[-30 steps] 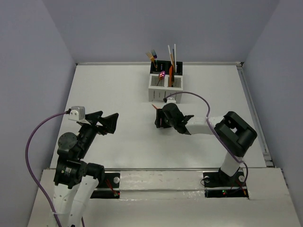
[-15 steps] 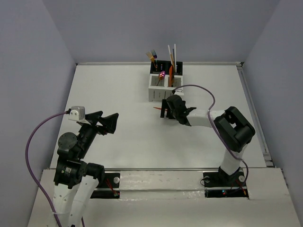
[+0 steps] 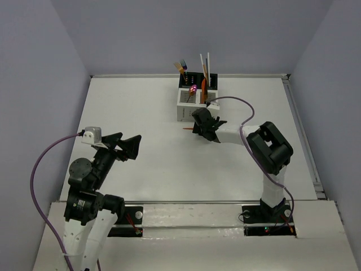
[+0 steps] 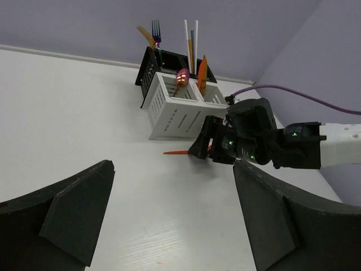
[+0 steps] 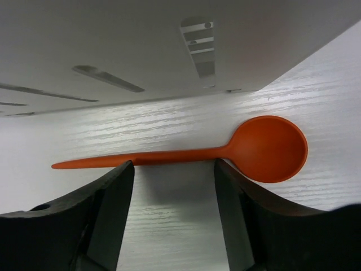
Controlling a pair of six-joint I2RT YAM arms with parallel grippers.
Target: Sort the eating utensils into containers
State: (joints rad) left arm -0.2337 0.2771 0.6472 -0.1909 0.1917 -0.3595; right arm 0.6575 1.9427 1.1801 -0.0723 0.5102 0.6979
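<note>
An orange spoon (image 5: 265,148) lies flat on the table just in front of the containers (image 3: 196,105), its thin handle (image 3: 186,129) pointing left. My right gripper (image 5: 174,169) is lowered right at it and open. Both fingertips stand close to the handle, which runs across just beyond them, and nothing is between them. The same gripper (image 3: 199,126) shows low on the table in the top view. The caddy (image 4: 175,116) holds forks (image 3: 181,66), white sticks (image 3: 205,61) and an orange utensil (image 3: 203,87). My left gripper (image 3: 127,144) hangs open far to the left, holding nothing.
A purple cable (image 3: 231,101) loops from the right wrist past the caddy's right side. The right arm's elbow (image 3: 271,148) is folded up at the right. Walls close the table at the back and both sides.
My right gripper has moved away from the arm bases toward the caddy and come down at the orange spoon. The spoon has turned, and the left arm has stayed put.
</note>
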